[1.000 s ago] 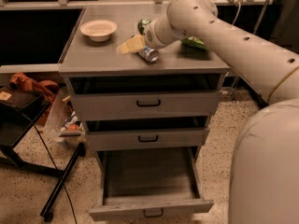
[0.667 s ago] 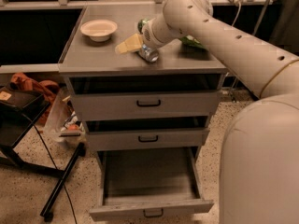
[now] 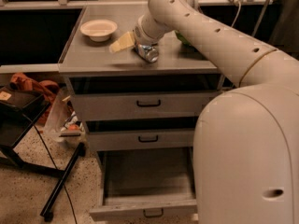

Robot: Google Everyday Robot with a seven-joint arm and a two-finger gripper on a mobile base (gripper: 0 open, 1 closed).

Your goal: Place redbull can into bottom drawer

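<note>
The redbull can (image 3: 149, 54) lies on its side on the grey cabinet top (image 3: 93, 59), its silver end facing me. My gripper (image 3: 141, 46) is at the end of the arm, which reaches in from the right. It is down right at the can, on its far left side. The bottom drawer (image 3: 145, 212) is pulled open below, and its grey inside is bare. The two shallower drawers above it are partly open.
A white bowl (image 3: 98, 29) stands at the back left of the cabinet top. A yellow finger of the gripper is just left of the can. Something green (image 3: 183, 37) shows behind the arm. A black stand (image 3: 28, 139) and clutter sit on the floor at the left.
The arm has moved a little left and down over the can. The green can that showed behind the wrist is now hidden by the arm.
</note>
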